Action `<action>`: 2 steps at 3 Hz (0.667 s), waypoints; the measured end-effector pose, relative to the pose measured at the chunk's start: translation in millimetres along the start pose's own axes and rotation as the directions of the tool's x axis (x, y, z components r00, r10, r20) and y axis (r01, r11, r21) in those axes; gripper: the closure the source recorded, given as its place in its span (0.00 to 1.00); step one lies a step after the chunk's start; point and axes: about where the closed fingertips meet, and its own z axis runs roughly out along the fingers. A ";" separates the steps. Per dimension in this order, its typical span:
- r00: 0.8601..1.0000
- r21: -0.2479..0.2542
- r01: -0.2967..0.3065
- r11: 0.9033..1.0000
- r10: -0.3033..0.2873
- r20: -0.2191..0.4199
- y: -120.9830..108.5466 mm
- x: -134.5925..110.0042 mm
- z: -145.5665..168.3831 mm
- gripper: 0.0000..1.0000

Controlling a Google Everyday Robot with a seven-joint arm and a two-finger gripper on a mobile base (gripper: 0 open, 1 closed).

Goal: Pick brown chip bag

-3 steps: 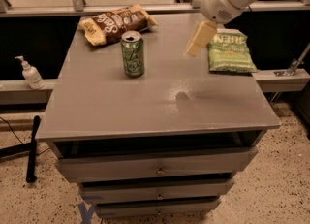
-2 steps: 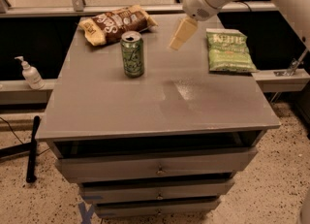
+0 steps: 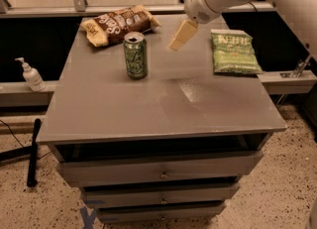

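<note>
Cream claw [image 3: 178, 35] (touching nothing) above table [image 3: 124, 109]

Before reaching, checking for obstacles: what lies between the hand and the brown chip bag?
Camera view: only bare table between the hovering hand and the bag; the can stands just nearer.

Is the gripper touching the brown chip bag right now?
No, the gripper hovers above the table, well apart from the brown chip bag.

Single view, set high in front of the cabinet [image 3: 158, 172], facing down and forward; whole tabletop [image 3: 114, 109] in frame, my gripper [image 3: 179, 35] above its far half.
</note>
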 end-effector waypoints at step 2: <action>0.988 0.128 -0.031 0.991 0.011 0.152 -47.3 -9.7 83.6 0.00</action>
